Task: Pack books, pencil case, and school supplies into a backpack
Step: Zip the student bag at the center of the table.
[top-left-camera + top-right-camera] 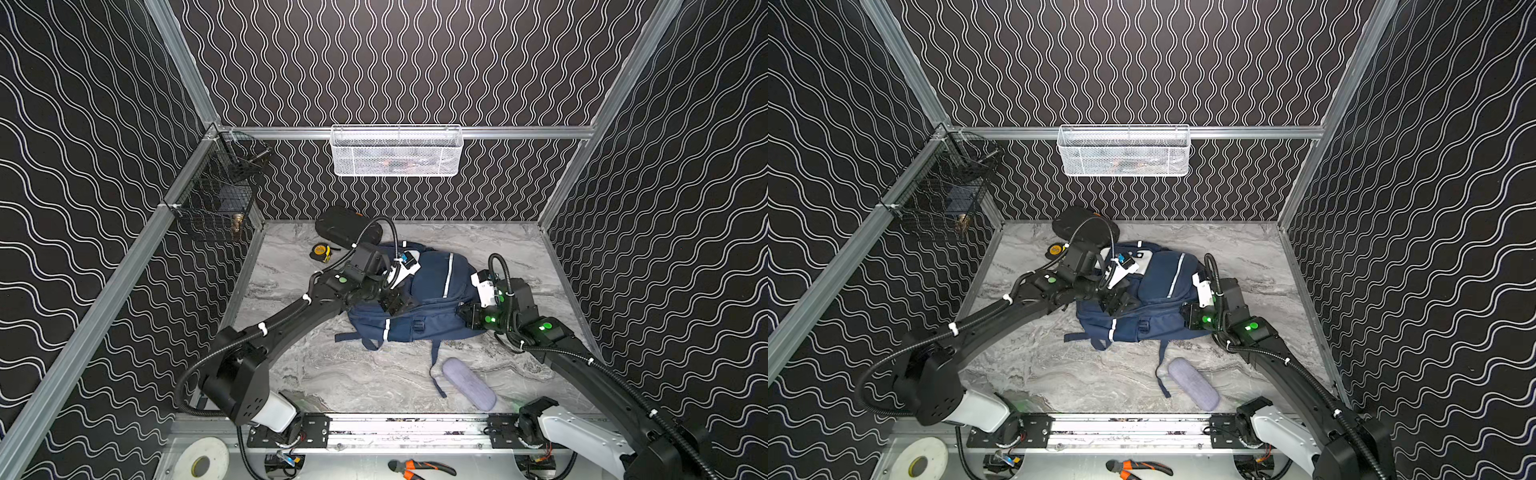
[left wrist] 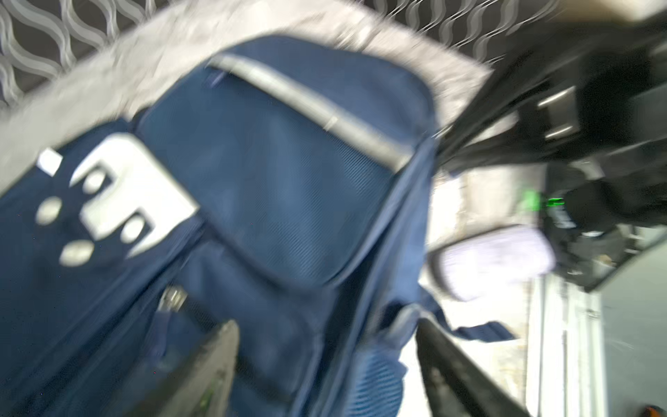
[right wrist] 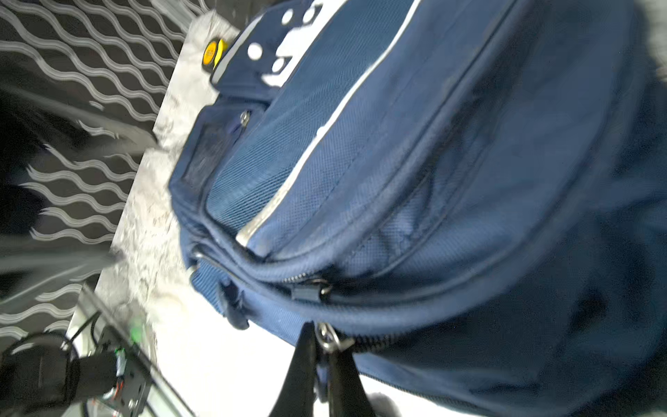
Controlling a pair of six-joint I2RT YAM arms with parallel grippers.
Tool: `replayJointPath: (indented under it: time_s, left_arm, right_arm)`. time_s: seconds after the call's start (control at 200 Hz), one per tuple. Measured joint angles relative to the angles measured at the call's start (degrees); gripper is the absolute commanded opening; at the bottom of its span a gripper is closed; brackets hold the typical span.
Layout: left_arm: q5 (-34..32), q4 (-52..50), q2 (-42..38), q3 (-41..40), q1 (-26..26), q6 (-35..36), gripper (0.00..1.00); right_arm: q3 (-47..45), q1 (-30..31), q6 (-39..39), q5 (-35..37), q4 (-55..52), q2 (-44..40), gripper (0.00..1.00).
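Your pencil case (image 1: 468,384) lies unpacked on the counter (image 1: 374,374) near the backpack (image 1: 432,291). The books and supplies are not in view and are presumably inside. The left jaws stand apart over the backpack, and the right jaws are clamped on a zip pull (image 3: 330,337).

Tape measure (image 1: 320,252) lies near black hard case (image 1: 347,227).

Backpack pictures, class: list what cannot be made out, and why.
- Inside of the backpack: fabric covers it in every view.
- Contents of the white mesh basket: too small, behind mesh, in both top views.
- Left wrist view: motion blur smears fine detail.
- Zip pull in the right gripper: hidden by its wrist in both top views.
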Motion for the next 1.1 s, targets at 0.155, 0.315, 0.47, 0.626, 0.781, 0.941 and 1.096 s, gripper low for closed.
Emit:
replayJointPath:
  time_s: [0.155, 0.315, 0.47, 0.626, 0.781, 0.941, 1.096]
  left_arm:
    - [1.6, 1.0, 3.3, 3.8, -3.7, 0.8, 0.66]
    - [0.6, -2.2, 10.3, 10.1, -8.2, 3.9, 0.52]
    - [-1.8, -4.7, 13.6, 12.2, -9.9, 6.6, 0.32]
    - [-3.2, -5.0, 14.3, 12.3, -10.2, 8.9, 0.0]
    - [-4.8, -5.0, 13.6, 11.8, -10.3, 11.2, 0.0]
    - [-6.2, -2.3, 10.3, 8.5, -10.2, 13.6, 0.0]
    - [-5.0, -0.5, 7.4, 5.7, -7.3, 15.3, 0.0]
  right_arm:
    - [0.7, 0.7, -2.4, -2.1, -0.1, 1.2, 0.0]
    - [2.1, 1.0, -4.8, -4.5, -0.4, 1.9, 0.0]
    - [2.5, 1.0, -5.5, -6.1, -1.8, 1.6, 0.0]
    - [2.2, 0.9, -5.2, -6.5, -2.5, 0.8, 0.0]
    - [2.2, 1.0, -4.8, -5.6, -2.9, 0.6, 0.0]
    - [3.2, 1.0, -2.8, -4.3, -4.0, 0.2, 0.0]
    - [4.7, -0.7, -1.2, -2.7, -5.3, 0.0, 0.0]
